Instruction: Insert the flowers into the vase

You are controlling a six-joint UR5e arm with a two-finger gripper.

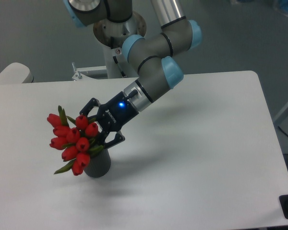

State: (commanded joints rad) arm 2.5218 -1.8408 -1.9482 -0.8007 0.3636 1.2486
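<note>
The flowers (73, 142) are being let go by the gripper, stems in the vase (98, 164); the bunch's long axis is tilted, heads left of the vase mouth, so it must be uprighted

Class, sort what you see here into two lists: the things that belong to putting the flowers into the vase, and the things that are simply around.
Belongs to the job:
- flowers, red bunch
- vase, dark, partly hidden behind the bunch
- end effector, right beside the bunch

Just around:
- white table
- metal bracket at the far edge
- pale rounded object, far left
</note>
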